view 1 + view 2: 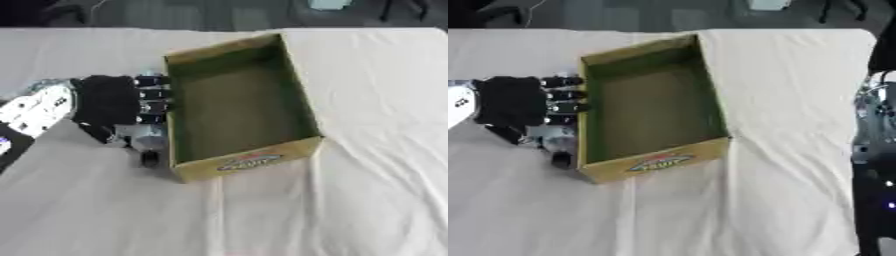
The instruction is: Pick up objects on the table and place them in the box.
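An open cardboard box [302, 150] with a green inside and a printed front wall stands in the middle of the white-clothed table [367, 200]; nothing shows inside it. My left hand [109, 100], black with silver joints, lies palm down just left of the box. Its fingers [153, 93] point at the box's left wall and reach right up to it, and the thumb [147, 142] sticks out toward the near side. I see a silver-grey, bottle-like thing with a black end under its fingers. A black and silver part of my right arm [875, 115] shows at the right edge of the right eye view, off the table.
The cloth is wrinkled to the right of the box. The table's far edge [219, 29] runs just behind the box, with a dark floor beyond. No loose objects show elsewhere on the cloth.
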You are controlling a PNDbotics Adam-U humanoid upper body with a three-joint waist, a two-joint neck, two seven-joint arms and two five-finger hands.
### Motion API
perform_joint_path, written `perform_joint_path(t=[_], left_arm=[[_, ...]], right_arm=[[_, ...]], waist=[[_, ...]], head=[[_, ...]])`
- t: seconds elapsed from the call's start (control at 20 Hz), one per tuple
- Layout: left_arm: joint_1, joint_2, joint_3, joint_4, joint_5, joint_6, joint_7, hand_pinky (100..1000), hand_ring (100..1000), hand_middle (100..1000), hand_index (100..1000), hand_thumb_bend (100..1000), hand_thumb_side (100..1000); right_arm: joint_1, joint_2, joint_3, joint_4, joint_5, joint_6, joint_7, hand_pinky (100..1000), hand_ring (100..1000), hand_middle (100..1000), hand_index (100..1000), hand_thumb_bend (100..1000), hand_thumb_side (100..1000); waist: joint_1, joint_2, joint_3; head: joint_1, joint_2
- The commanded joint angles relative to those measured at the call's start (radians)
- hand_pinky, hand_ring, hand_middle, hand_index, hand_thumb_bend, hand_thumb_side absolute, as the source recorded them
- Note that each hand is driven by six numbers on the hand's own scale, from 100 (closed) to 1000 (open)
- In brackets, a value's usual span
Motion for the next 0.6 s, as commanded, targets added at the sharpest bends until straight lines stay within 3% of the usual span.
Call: perform_joint_path(t=[0.05,0.5,0.55,0.6], left_arm=[[0.011,0.007,-0.003,0.029,0.007,-0.219,0.213,898,838,809,822,487,573],[-0.006,0.017,0.030,-0.018,0.043,-0.219,0.232,916,875,814,803,471,581],[-0.010,0.019,0.034,-0.024,0.048,-0.219,0.230,916,875,814,803,435,586],[-0.014,0.022,0.038,-0.031,0.052,-0.219,0.227,923,888,820,800,472,582]], right_arm=[[-0.018,-0.007,-0.007,-0.013,-0.004,0.003,0.001,321,440,477,691,100,863],[-0.013,-0.009,-0.008,-0.013,-0.002,0.005,0.003,321,441,477,692,100,864],[-0.012,-0.010,-0.009,-0.013,-0.002,0.004,0.003,321,441,477,692,100,863],[-0.011,-0.011,-0.008,-0.013,-0.001,0.004,0.003,320,441,477,692,100,863]], waist=[[0.000,-0.007,-0.002],[-0.002,-0.009,0.003],[-0.002,-0.010,0.004],[-0.001,-0.011,0.005]], head=[[0.006,0.000],[0.002,0.000],[0.002,0.000],[0.002,0.000]])
